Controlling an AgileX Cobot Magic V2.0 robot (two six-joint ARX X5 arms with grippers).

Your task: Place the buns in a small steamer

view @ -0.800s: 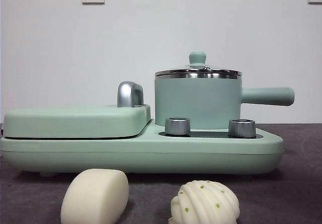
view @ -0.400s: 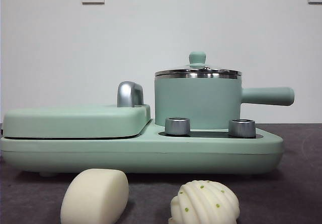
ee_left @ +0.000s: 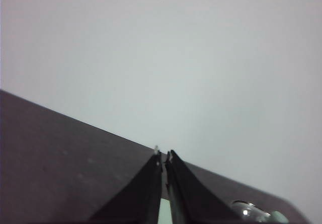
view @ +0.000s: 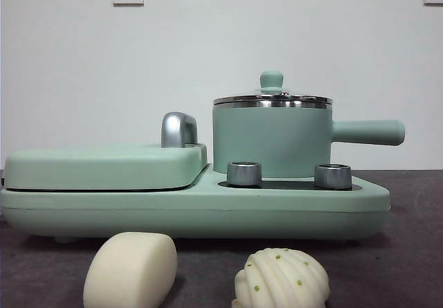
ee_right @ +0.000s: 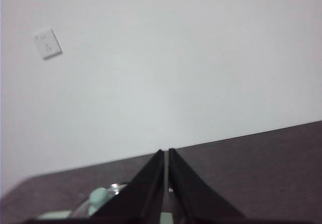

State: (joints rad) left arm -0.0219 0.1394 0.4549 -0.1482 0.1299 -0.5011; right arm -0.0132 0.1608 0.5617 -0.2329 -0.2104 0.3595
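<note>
While nothing yet touched — step: start of the task, no bun lifted.
Small steamer [view: 271,140]: on the right half of the mint-green cooker base [view: 194,207], glass lid [view: 272,99] on, knob up, long handle [view: 367,132] pointing right.
Smooth bun [view: 130,270]: on the table [view: 387,266], in front of the cooker, left of its mate.
Ridged bun [view: 281,278]: green-dotted, just beside the smooth one, not touching it.
Next move, by judgement: lid off first — then down to a bun.
Left tool [ee_left: 164,158]: tips pressed together, empty, raised and aimed over the table toward the wall.
Right tool [ee_right: 166,153]: pressed together, empty, likewise raised, lid knob low in its view.
Front view: neither arm visible.
</note>
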